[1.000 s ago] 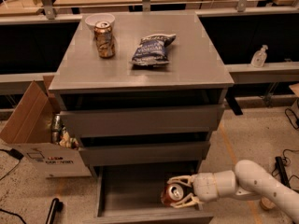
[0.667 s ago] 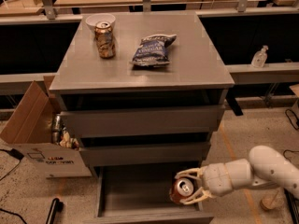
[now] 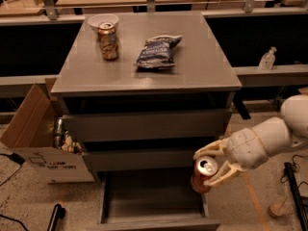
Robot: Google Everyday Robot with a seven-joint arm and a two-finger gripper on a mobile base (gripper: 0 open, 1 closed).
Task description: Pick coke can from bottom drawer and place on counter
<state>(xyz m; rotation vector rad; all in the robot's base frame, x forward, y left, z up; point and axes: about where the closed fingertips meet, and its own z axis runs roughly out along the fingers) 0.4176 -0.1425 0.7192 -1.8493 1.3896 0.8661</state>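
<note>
The bottom drawer is pulled open at the foot of the grey cabinet and its tray looks empty. My gripper is shut on the red coke can, silver top up, and holds it above the drawer's right wall, in front of the middle drawer. The white arm reaches in from the right. The counter is the flat grey top of the cabinet, well above the can.
On the counter stand a gold-brown patterned can, a white bowl behind it and a dark chip bag. An open cardboard box sits on the floor at left. A clear bottle stands on the right ledge.
The gripper has lifted the coke can up out of the bottom drawer and to the right. The view of the cabinet has stayed the same.
</note>
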